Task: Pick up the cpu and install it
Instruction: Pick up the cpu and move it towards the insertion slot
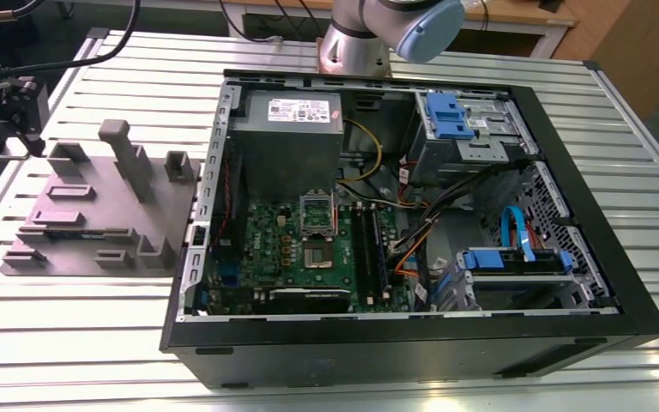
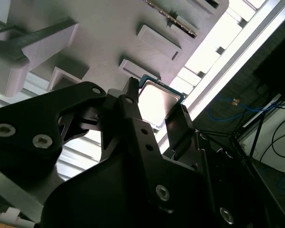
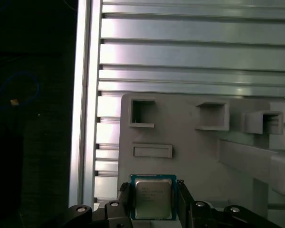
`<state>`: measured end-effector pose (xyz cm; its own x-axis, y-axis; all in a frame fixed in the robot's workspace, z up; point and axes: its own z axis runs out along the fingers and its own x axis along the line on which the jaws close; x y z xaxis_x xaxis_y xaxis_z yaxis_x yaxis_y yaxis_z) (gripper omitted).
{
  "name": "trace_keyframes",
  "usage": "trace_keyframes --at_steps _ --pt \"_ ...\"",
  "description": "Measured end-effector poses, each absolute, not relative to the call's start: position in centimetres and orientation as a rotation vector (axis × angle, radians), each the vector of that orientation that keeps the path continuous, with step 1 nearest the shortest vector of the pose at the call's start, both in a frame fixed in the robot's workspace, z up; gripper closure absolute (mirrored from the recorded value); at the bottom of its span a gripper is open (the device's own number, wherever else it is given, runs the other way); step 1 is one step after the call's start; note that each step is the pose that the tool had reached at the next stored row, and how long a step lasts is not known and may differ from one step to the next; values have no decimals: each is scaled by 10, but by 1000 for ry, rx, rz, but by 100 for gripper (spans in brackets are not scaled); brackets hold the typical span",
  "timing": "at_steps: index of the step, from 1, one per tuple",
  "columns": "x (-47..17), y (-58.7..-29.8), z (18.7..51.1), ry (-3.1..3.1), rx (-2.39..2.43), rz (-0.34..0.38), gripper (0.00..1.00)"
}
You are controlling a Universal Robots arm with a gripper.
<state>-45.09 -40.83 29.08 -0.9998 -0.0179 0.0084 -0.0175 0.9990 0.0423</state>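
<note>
1. Cpu (image 3: 152, 198) sits in my jaws, which are clenched on two opposite edges of it, its silvery top facing the first wrist view.
2. My gripper (image 2: 156, 100) holds it over the grey block (image 3: 204, 156), close to one edge.
3. Under the block lies the slatted metal worktop (image 1: 78, 326).
4. Beyond, toward the exterior view's right, the open computer case (image 1: 604, 283) lies beside the block, its motherboard (image 1: 306, 249) exposed.

At the matt grey-mauve plastic block's (image 3: 190, 142) edge, the flat square silvery-metal-topped cpu (image 3: 153, 197) looks smooth and satiny, the ribbed aluminium table (image 3: 194, 47) glossy.
</note>
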Motion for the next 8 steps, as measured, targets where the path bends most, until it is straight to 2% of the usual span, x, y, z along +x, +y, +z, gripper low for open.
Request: trace_keyframes --at_steps 8 --pt "-451 -408 294 -3132 27 -66 53"
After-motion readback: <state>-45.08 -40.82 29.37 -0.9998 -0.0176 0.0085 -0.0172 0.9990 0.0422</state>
